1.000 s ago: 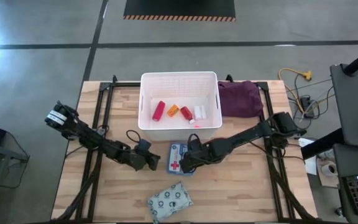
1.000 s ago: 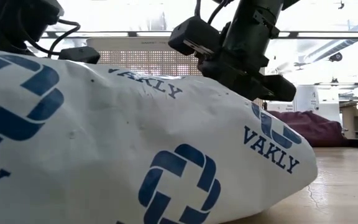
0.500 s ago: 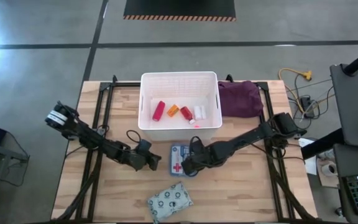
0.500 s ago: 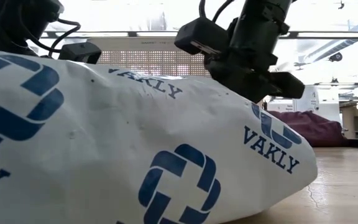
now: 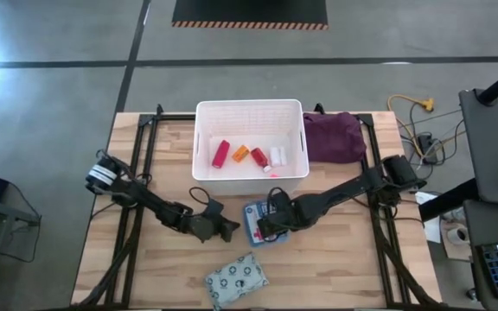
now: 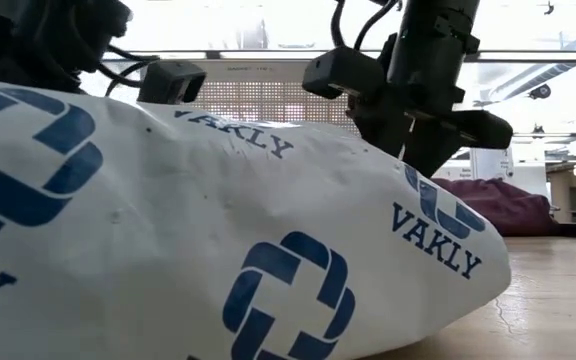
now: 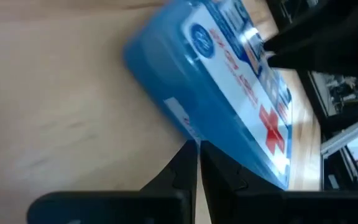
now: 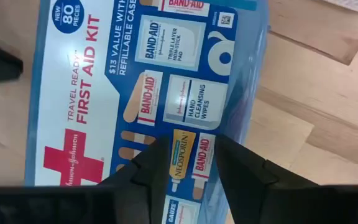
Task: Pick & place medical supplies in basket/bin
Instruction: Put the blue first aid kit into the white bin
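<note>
One first-aid box (image 5: 260,224), two claws beside it (basket (image 5: 204,138) holds five items).

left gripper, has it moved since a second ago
Yes. In the high view the left gripper has shifted right along the table, toward the first-aid box, judged against the fixed white basket. Its fingers look closed.
</note>
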Tool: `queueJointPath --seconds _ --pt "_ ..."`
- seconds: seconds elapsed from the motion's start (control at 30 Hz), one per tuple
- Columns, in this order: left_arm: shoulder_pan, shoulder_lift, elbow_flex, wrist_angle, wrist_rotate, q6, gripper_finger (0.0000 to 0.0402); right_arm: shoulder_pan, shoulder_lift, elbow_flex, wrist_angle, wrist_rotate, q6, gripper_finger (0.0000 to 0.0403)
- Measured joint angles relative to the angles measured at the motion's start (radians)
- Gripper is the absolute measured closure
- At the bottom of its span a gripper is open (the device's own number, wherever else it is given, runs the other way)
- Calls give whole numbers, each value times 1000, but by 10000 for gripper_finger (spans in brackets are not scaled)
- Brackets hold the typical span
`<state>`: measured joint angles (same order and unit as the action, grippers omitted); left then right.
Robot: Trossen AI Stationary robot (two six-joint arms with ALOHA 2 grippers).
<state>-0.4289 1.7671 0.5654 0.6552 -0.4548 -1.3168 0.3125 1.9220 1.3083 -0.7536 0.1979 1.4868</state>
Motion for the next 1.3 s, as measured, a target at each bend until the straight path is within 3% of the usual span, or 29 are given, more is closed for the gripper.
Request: queueJointPath --seconds 0.2,0.4,0.6,0.73,1.03,1.3 --pt "11 11 36 -22 17 33 398 19 8 -1 13 -6 2 285" --pt "11 1 30 -22 17 36 382 28 9 4 38 -6 -2 260" --pt "9 -1 18 -21 11 39 349 52 -23 75 -101 135 6 238" --pt "9 -4 16 -20 12 40 344 31 -44 75 -186 112 6 264" --pt "9 -6 10 -46 24 41 343 21 -22 44 -180 98 63 383" --pt "8 -9 -11 -54 35 42 343 13 -47 80 -139 134 2 394"
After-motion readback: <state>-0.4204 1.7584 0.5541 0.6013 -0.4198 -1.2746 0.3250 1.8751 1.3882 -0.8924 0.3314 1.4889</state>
